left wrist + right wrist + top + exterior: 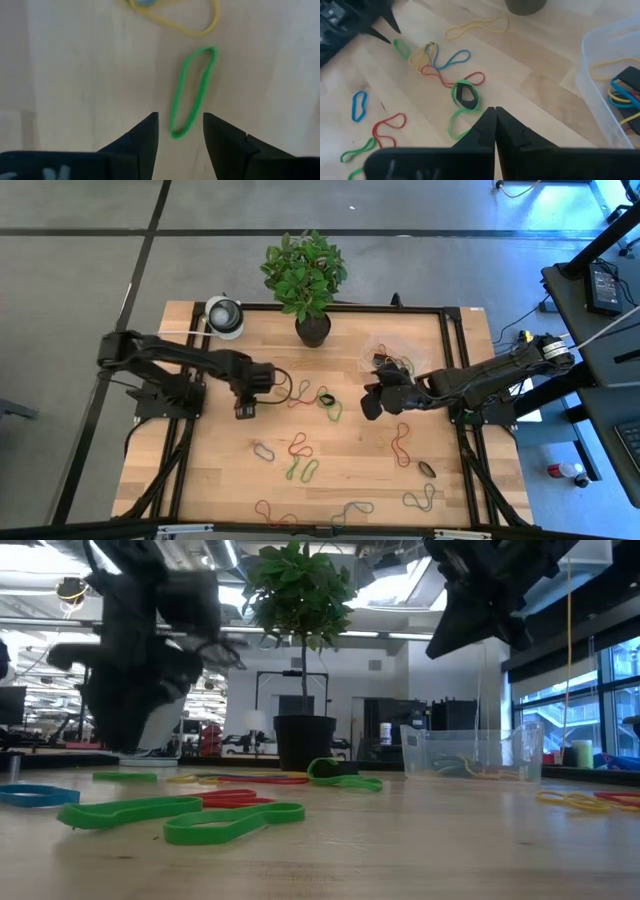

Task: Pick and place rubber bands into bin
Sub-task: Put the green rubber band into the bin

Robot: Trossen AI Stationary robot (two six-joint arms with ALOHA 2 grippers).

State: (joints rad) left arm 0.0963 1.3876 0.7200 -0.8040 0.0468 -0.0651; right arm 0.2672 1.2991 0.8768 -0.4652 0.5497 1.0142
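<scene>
Left wrist view, green rubber band (192,90) between open fingers (145,135)

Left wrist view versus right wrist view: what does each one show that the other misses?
Only the left wrist view shows up close the left claw open, right over a green rubber band. Only the right wrist view shows the shut right claw, the clear bin with bands inside, and the pot. Both show loose bands on the wooden table.
</scene>
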